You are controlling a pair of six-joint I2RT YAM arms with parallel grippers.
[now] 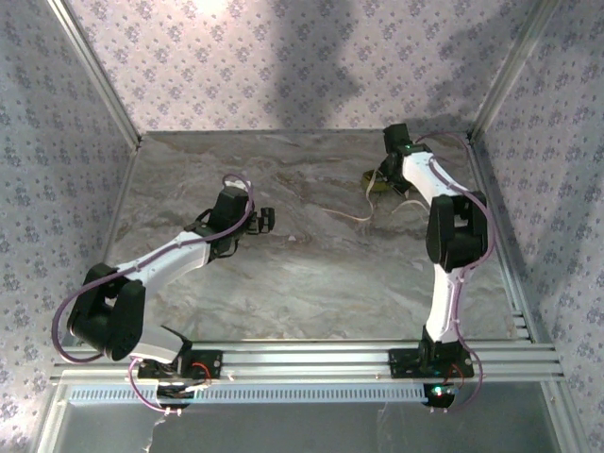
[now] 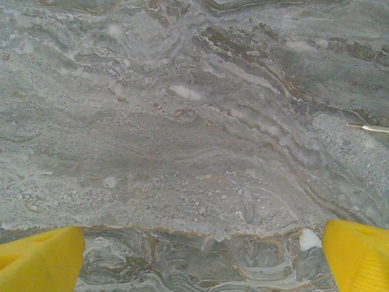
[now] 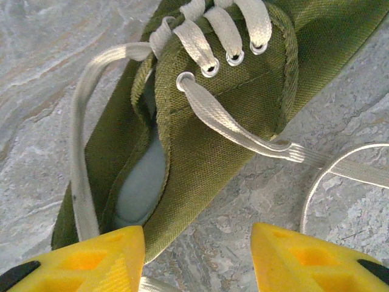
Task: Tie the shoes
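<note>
From the top camera, the shoe (image 1: 376,185) lies toward the far right of the table (image 1: 283,274), partly hidden under my right arm. The right gripper (image 1: 389,176) is down over it. One of the laces (image 1: 347,214) trails loose across the marble toward the middle, with no bow or knot that I can make out. The left gripper (image 1: 262,220) hangs over bare table left of centre, well apart from the shoe.

In the left wrist view, the left gripper (image 2: 200,271) has its yellow fingertips (image 2: 39,258) spread to the two bottom corners with nothing between them, so its jaws are wide apart and empty. Below is marble. A thin pale lace end (image 2: 369,128) pokes in at the right edge.

The right wrist view is close on the shoe (image 3: 225,134), olive canvas with its pale-lined opening toward the lens. The laces (image 3: 237,128) are threaded through the eyelets, but both free ends run off slack. One curves down the left side past the opening, and the other runs right across the table (image 3: 55,55) and loops there. The right gripper (image 3: 197,261) has its fingers (image 3: 307,258) partly apart. The rim of the shoe lies beside the left one, and bare marble shows in the gap. I see nothing pinched between them.

My judgement is that the tying has hardly begun. The ends are not crossed and there is no first knot or loops. An end has to be picked up, the other arm brought over, and the whole knot made.
</note>
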